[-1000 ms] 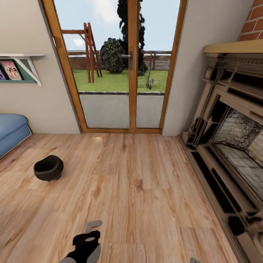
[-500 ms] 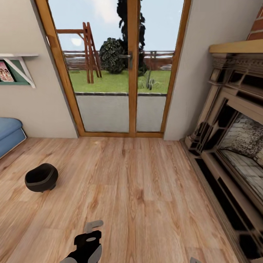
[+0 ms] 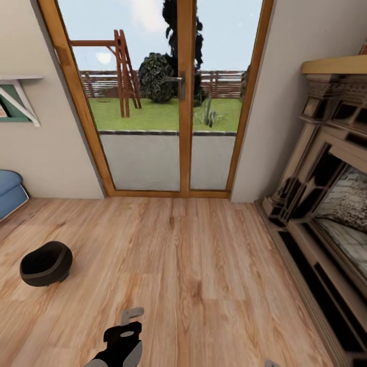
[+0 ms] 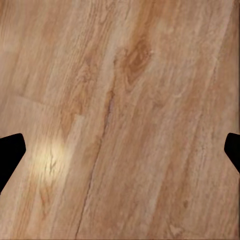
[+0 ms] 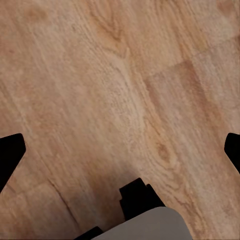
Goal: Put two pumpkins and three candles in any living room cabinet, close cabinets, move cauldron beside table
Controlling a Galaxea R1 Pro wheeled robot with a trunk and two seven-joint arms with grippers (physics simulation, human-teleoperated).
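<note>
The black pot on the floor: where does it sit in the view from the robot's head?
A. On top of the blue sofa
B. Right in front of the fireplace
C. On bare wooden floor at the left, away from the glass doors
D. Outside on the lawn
C. The cauldron rests on the wooden floor at the left, apart from the glass doors and across from the fireplace.

glass doors (image 3: 176, 102), fireplace (image 3: 331, 214) (wood floor (image 3: 204, 265))

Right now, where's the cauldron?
In the head view the cauldron sits upright on the wooden floor at the left, below the blue sofa and left of the glass patio door, with nothing touching it.
</note>
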